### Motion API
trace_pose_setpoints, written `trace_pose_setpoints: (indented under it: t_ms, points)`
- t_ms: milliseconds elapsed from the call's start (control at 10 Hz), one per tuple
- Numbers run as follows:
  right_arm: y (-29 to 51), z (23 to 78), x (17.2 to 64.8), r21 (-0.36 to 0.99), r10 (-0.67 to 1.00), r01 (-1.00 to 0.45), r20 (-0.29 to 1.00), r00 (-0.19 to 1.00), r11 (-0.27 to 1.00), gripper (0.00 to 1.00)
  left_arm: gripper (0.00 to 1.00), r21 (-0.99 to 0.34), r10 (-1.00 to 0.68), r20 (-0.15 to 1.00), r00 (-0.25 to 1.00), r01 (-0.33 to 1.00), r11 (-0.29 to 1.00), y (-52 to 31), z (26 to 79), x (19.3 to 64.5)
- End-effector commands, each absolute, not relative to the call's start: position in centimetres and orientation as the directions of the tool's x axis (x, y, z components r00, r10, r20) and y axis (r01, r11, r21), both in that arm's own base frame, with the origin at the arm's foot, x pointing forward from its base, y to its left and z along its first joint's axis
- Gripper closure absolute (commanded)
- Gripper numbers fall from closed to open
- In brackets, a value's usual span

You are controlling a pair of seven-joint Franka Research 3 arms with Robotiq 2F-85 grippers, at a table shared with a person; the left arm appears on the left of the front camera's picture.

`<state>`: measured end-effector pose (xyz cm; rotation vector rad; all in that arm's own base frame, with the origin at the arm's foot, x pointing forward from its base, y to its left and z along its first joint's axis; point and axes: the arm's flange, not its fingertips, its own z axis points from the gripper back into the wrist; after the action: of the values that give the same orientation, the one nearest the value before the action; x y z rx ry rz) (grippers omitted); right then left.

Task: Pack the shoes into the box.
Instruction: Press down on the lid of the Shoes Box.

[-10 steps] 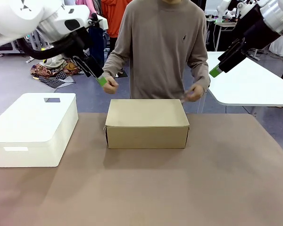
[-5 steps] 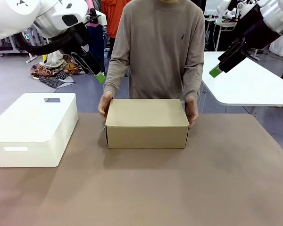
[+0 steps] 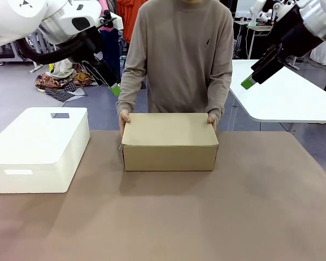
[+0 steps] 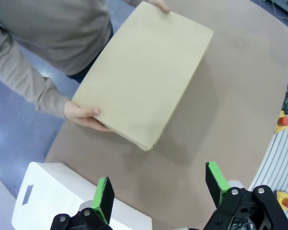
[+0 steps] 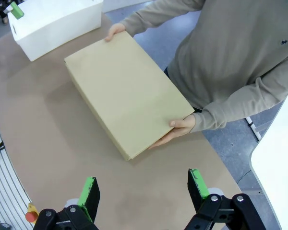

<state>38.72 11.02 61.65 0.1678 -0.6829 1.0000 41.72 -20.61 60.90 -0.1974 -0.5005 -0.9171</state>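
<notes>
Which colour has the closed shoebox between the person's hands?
Plain tan-brown cardboard; the shoebox shows best in the right wrist view.

the box (image 3: pixel 169 141) sits mid-table (image 3: pixel 250 217), plastic box (image 3: pixel 38 147) to its left, person (image 3: pixel 179 54) behind it.

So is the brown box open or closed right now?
Closed. The lid of the cardboard box lies flat across the top, with no gap showing, and the person's hands hold its far corners. What's inside cannot be seen.
</notes>
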Motion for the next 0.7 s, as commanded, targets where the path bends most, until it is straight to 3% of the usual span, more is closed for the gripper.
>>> trace_pose_setpoints:
  t_ms: [0,600]
  points:
    - [11.01,61.83,38.80,-0.171,0.719,-0.815,0.593,0.363,0.553,0.03,0.00,0.038,-0.702,0.498,0.509,0.796,0.604,-20.39,60.82,41.59]
    - [11.01,61.83,38.80,-0.171,0.719,-0.815,0.593,0.363,0.553,0.03,0.00,0.038,-0.702,0.498,0.509,0.796,0.604,-20.39,60.82,41.59]
